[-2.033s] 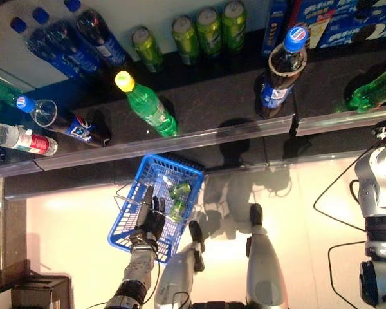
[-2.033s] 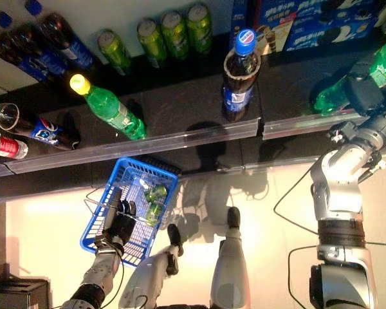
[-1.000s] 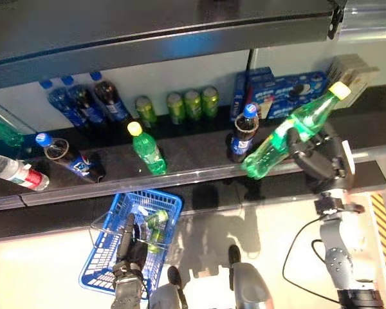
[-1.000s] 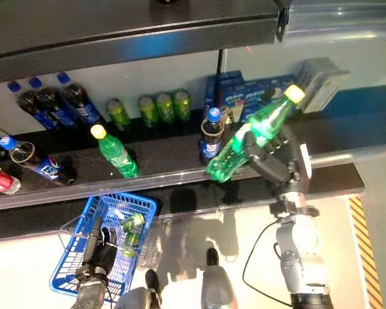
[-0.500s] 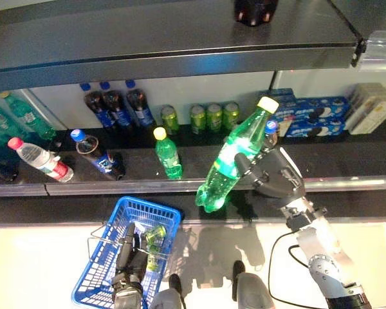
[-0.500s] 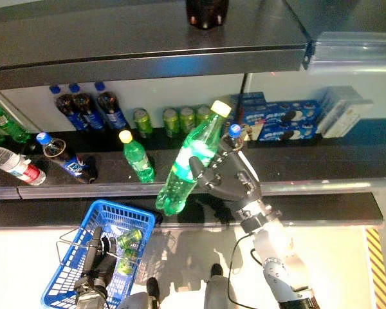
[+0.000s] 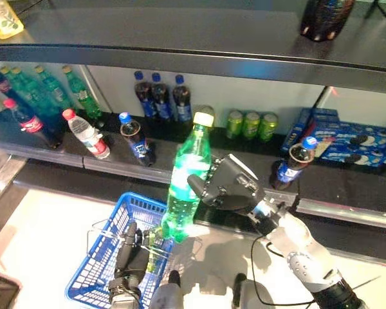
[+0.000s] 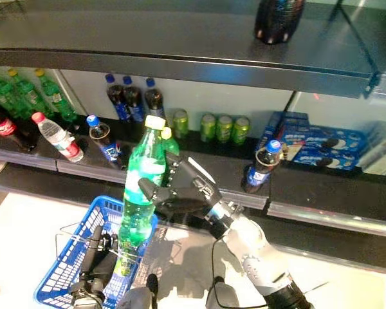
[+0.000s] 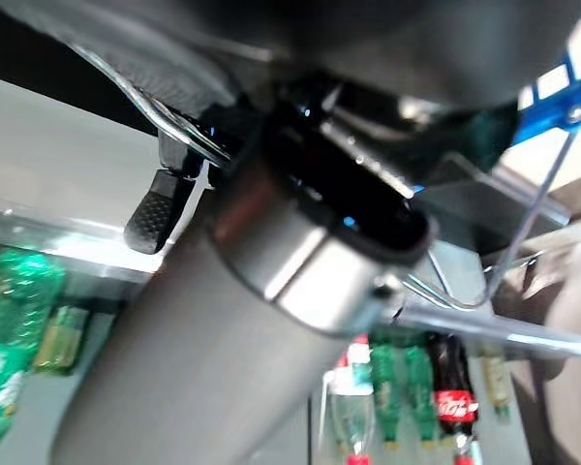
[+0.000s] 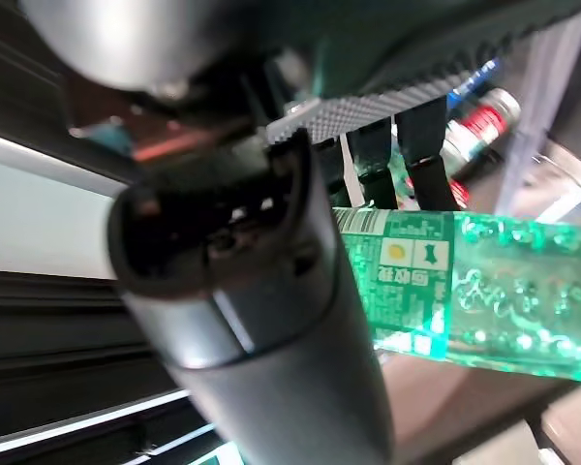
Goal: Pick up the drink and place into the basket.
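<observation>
Left eye view: green bottle (image 7: 186,182) hangs over the blue basket (image 7: 93,280).
The right robot hand (image 7: 228,187) is clamped round the bottle's middle, its base just above the basket's rim; the left robot hand (image 7: 127,257) grips the basket handle (image 7: 109,235). Tall and tilted, the bottle may catch the rim or topple out. Its label print is unreadable.

Shop: stocked drink shelves (image 7: 180,138) (bottles, cans)
</observation>
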`<state>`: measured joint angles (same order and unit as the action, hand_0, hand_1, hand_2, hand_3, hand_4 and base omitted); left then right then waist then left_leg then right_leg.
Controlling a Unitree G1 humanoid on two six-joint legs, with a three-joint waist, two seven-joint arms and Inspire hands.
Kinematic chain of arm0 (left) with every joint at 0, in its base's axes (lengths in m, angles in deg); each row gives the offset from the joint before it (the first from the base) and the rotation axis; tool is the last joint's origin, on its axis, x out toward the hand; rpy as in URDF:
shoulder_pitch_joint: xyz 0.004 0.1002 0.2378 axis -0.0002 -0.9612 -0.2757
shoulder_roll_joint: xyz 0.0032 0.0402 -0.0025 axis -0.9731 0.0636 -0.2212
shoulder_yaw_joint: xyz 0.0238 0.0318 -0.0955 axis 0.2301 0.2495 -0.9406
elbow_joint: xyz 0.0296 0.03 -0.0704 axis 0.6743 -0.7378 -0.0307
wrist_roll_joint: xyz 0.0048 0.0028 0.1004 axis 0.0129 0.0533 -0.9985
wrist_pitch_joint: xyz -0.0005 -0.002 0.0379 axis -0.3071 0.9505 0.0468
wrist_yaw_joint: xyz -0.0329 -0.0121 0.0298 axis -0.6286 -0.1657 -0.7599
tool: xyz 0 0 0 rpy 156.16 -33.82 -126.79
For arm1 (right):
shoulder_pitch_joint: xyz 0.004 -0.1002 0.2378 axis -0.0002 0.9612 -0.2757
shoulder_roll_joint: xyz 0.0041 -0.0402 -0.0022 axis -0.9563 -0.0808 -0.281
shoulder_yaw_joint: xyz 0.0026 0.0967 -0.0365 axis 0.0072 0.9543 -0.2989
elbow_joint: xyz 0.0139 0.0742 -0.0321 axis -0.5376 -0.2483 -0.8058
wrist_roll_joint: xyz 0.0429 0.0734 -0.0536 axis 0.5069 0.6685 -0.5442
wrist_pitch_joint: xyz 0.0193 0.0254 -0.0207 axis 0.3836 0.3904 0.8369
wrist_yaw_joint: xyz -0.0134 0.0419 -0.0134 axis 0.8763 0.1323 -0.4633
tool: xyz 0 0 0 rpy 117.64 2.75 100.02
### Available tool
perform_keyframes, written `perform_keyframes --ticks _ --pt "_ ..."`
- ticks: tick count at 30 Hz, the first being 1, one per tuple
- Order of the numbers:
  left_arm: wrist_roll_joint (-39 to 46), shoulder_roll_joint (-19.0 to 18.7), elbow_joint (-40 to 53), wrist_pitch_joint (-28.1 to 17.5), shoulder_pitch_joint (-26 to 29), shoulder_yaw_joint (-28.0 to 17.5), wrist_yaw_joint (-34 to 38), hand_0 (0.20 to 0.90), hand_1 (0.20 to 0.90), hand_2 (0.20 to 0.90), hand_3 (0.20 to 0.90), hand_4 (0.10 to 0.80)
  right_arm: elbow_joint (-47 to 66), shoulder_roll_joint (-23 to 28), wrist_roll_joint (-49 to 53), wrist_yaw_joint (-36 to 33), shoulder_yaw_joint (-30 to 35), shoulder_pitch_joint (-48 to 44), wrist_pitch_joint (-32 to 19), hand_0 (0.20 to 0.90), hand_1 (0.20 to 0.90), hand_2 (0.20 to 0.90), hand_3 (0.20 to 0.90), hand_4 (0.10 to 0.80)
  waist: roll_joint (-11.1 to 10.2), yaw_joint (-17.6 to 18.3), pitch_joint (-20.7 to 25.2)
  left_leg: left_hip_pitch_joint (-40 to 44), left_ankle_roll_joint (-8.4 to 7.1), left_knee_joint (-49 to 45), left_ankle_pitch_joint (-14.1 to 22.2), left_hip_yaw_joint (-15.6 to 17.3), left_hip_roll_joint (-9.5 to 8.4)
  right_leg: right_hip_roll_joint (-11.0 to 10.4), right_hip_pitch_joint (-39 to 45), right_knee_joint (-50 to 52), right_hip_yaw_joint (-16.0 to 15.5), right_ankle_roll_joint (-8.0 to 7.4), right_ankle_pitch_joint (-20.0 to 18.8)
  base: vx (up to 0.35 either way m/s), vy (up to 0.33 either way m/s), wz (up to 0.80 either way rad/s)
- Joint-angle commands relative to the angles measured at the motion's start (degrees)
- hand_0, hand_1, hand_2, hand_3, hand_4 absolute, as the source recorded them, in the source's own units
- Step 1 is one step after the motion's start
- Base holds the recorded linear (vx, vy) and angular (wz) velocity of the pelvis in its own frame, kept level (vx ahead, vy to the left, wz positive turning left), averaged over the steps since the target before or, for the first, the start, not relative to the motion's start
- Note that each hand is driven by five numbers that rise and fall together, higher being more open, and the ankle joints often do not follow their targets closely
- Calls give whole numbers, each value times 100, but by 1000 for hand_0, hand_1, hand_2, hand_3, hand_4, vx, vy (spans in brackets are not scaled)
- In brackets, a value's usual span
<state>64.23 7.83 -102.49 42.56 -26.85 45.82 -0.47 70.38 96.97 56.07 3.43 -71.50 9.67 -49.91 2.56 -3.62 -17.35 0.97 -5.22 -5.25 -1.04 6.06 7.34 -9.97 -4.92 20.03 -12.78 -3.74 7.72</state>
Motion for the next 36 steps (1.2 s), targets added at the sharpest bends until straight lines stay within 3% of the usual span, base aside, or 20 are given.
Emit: perform_keyframes --ticks 1,10,19,31,36 --pt "-296 -248 1522 16 389 199 -1447 300 300 300 200 100 906 -670 59 -109 -78 -1006 -672 300 300 300 200 100 16 -157 512 -158 -9 -577 -74 -22 -56 232 715 -842 -196 318 -149 -24 73 31" --pt "-840 -743 2504 268 201 819 -1609 300 300 300 200 100 279 -631 -751 -892 -477 -1687 -947 300 300 300 200 100 160 -719 232 -478 34 -558 -91 -522 -311 -4 592 -700 -706 281 -233 -16 44 36" --pt "-956 -1215 2926 730 37 959 -1878 300 300 300 200 100 -724 -447 -1220 -1511 -668 -1982 -1164 300 300 300 200 100 242 -1115 115 -581 65 -626 -54 -875 -473 -143 723 -669 -1058 238 -270 56 14 32" --pt "-1113 -1301 2770 985 -45 666 -2168 300 300 300 200 100 -1302 -335 -1407 -1796 -573 -1864 -1280 300 300 300 200 100 218 -1239 113 -566 83 -598 -52 -985 -510 -178 810 -685 -1191 180 -297 45 -5 16" --pt "-1254 -1466 3209 1236 98 905 -2574 300 300 300 200 100 -1833 -488 -1212 -1824 -695 -1780 -1424 300 300 300 200 100 266 -1299 -1 -628 119 -661 -10 -1026 -548 -198 783 -649 -1202 167 -297 7 -2 2"
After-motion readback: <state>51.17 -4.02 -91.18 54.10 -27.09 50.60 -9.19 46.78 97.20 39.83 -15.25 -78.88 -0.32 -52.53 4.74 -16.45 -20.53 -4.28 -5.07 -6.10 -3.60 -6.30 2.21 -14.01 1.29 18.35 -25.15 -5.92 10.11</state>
